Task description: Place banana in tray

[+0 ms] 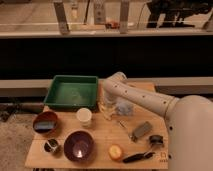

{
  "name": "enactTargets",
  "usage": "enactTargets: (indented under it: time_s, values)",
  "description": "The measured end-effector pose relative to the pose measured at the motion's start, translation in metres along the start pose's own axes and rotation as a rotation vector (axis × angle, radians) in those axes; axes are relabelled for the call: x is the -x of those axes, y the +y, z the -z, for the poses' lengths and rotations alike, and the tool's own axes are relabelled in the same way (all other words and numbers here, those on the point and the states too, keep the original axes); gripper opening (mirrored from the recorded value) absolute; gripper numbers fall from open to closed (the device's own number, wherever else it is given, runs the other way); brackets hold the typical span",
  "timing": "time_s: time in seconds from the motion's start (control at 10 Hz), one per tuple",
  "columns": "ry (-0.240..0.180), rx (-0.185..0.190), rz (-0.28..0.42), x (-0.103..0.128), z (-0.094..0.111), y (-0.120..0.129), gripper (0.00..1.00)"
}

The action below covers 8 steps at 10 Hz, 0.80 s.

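Gripper (pixel 106 109) hangs over wooden table (pixel 102 133) beside green tray (pixel 70 93), dark wall (pixel 100 55) behind.

The tray (pixel 56 100) sat at the far left corner of the table (pixel 100 135). Just nearer than its right end stood the cup (pixel 84 116). Left of the cup was a bowl (pixel 45 121) with something lying in it. Along the near edge, from left to right, were a small can (pixel 51 146), a second bowl (pixel 79 145), a round fruit (pixel 116 152) and a long-handled tool (pixel 137 157). The arm (pixel 145 100) reached in from the right. Its gripper (pixel 107 102) hung just beside the tray's near right corner, between the cup and a small item (pixel 124 107). The banana (pixel 107 113) was directly below the gripper. A block (pixel 142 130) lay well right of the cup.
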Motion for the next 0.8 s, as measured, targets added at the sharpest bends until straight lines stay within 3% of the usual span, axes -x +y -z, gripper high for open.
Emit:
enactTargets:
  time_s: [0.2,0.5,0.8]
  values:
    - [-0.012,-0.006,-0.015,-0.004,0.000,0.001,0.25]
    - [-0.016,-0.039,-0.064,-0.021,0.012,0.007,0.22]
    - [-0.011,-0.081,-0.089,-0.032,0.029,0.009,0.14]
